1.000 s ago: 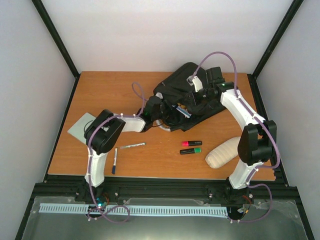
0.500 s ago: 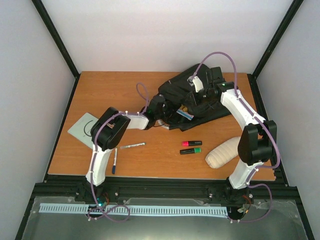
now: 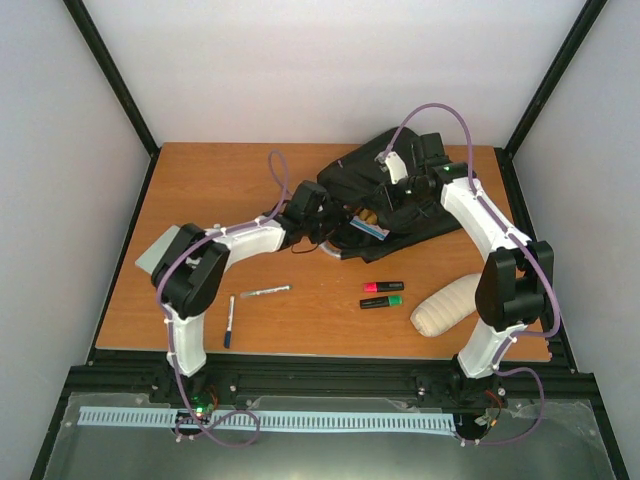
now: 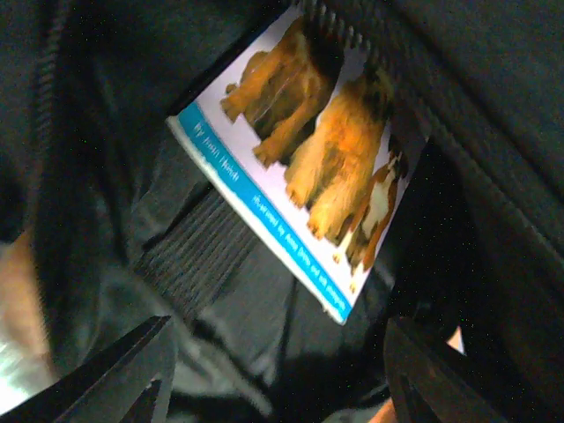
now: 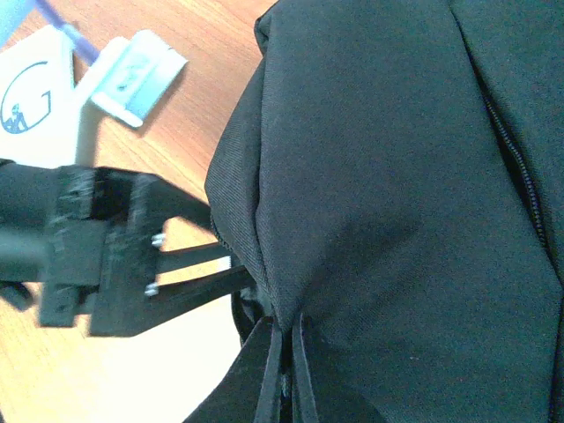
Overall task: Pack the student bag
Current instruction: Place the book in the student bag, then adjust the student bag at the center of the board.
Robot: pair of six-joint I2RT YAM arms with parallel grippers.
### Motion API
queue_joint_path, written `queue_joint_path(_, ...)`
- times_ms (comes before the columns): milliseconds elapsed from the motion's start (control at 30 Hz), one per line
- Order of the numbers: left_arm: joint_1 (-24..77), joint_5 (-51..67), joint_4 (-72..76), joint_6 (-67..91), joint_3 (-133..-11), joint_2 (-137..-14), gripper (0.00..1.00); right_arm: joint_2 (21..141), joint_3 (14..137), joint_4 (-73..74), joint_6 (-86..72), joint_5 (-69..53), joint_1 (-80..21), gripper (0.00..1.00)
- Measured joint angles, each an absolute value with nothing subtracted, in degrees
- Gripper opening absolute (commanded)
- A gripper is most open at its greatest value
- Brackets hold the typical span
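Up at the far right of centre on the table, seen from above, sits the student bag, its mouth turned toward the left arm. The left gripper is right at that opening, beside a book with a blue edge. The right gripper is down on the bag's top. Closer in lie a pink highlighter, a green highlighter and a beige pouch.

Left wrist now: jaws spread wide, fingers either side of dark lining, and the book, dogs on its cover, is tucked inside the bag.

Right wrist: jaws pinched tight together on a fold of the bag's black fabric.
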State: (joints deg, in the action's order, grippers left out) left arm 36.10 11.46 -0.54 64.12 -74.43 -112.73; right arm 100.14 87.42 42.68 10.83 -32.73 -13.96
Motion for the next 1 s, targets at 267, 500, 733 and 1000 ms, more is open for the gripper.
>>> queue_joint_path(267, 35.8, 7.0, -4.8, 57.1, -63.9, -100.6, 0.69, 99.5, 87.0, 42.8, 11.9, -32.1, -14.0, 0.03)
queue_joint_path(500, 33.7, 4.9, -4.3, 53.0, -62.6, -101.4, 0.67, 96.9, 85.4, 44.1, 13.3, -32.1, -13.9, 0.03)
queue_joint_path(733, 32.0, 5.7, 1.5, 50.9, -62.9, -106.7, 0.61, 95.5, 84.2, 45.3, 14.6, -32.4, -13.9, 0.03)
queue_joint_path(1000, 31.7, 6.1, 5.1, 51.3, -65.3, -112.5, 0.10, 95.4, 83.4, 45.6, 15.2, -33.5, -13.9, 0.03)
